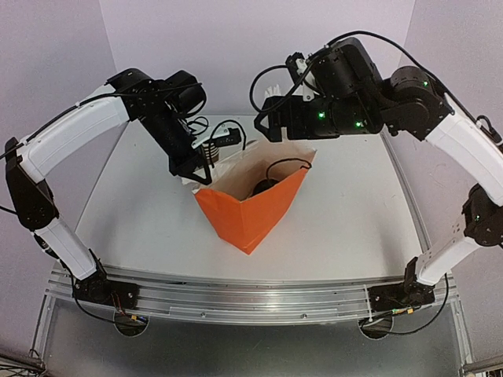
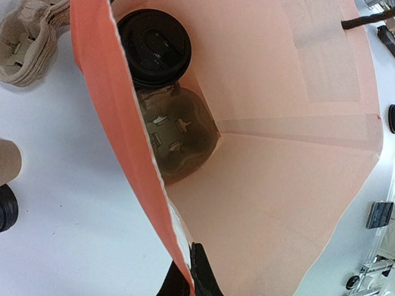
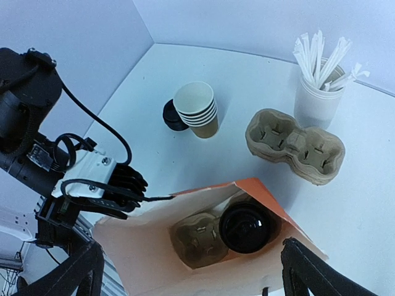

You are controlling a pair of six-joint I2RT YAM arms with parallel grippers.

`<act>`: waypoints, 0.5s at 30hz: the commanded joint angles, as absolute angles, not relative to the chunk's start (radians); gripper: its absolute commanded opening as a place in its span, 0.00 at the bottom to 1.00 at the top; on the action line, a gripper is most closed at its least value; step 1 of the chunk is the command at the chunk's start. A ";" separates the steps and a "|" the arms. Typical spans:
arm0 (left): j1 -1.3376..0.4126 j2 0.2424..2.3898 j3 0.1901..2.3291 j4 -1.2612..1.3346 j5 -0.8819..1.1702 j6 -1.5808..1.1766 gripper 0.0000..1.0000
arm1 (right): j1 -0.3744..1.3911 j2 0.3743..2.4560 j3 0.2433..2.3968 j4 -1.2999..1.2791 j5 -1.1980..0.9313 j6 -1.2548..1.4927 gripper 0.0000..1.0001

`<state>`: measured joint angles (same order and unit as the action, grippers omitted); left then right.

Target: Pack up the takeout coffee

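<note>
1. Since the coffee (image 3: 247, 228) is already down in the orange bag (image 1: 251, 216), sitting in one pocket of the carrier (image 3: 199, 237) at the bottom, most of what can go wrong from here is about the bag, imo.
2. The left claw (image 2: 188, 280) is clenched on the bag's rim, pinching the paper wall so the mouth gapes. If it tugs or lets go sloppily, the bag could tip or fold in, and the cup goes over with it.
3. The right claw (image 3: 191, 246) is spread wide with nothing in it, hanging right above the mouth. If it dips or swings sideways, a finger could snag the rim or the string handle (image 2: 361, 23) and drag the whole lot.
4. Only one carrier pocket is filled, so it looks lopsided to me. A bump might rock it.
5. Hard to make out: just the black lid shows in both wrist views. The cup body is hidden, so I can't tell if it's seated fully or if the lid is snapped tight.
6. In the top view the right arm blocks the back of the table (image 1: 149, 228). The cup stack (image 3: 197, 108), loose lids (image 3: 171, 117), spare carriers (image 3: 296, 145) and straws (image 3: 321, 58) show best from the right wrist.
7. The left claw's fingers are cut off at the bottom of its own view, so how much paper they've got is anyone's guess.
</note>
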<state>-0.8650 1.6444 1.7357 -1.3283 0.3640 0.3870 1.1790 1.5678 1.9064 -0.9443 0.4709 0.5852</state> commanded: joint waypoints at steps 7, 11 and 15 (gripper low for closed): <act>-0.864 1.652 1.820 -1.503 0.471 0.493 0.00 | 1.181 1.473 1.836 -0.831 0.565 0.600 0.95; -0.864 1.654 1.830 -1.568 0.521 0.550 0.00 | 1.151 1.431 1.784 -0.833 0.626 0.654 0.94; -0.864 1.665 1.844 -1.631 0.551 0.599 0.00 | 1.110 1.433 1.781 -0.836 0.644 0.654 0.93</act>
